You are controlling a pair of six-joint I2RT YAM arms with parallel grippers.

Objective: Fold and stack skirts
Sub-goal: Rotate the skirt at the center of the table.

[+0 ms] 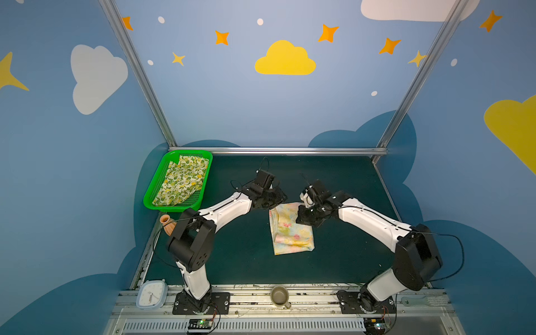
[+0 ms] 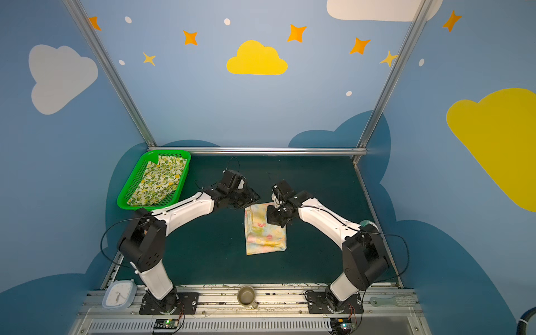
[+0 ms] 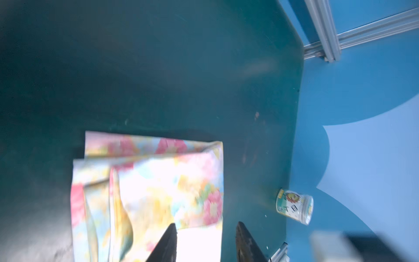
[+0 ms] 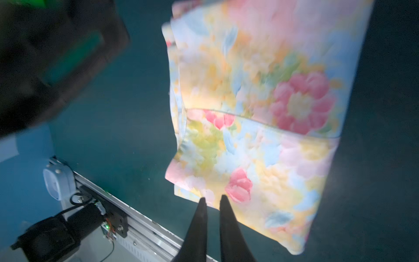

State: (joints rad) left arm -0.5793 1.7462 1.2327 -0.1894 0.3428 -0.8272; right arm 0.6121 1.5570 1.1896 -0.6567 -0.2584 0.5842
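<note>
Pale yellow cloth skirt with pink flowers and blue-green washes (image 1: 293,235) lies folded in a rough rectangle mid-desk, flat on the dark green desk (image 1: 348,179), layered edges showing in both wrist views. It shows in both top views, between the two arms.

Left end effector (image 3: 206,224): jaws clearly apart at the skirt's far left corner, one finger over the cloth, the other over bare desk. Nothing clamped.

Right end effector (image 4: 213,199): jaws a narrow gap apart, tips right at the skirt's edge on its far right side. No cloth seen pinched between them.

Cream cloth skirt with yellow lemons and green leaves (image 1: 182,181) sits inside the green plastic mesh basket (image 1: 190,152) at the desk's far left corner, well apart from both end effectors.
</note>
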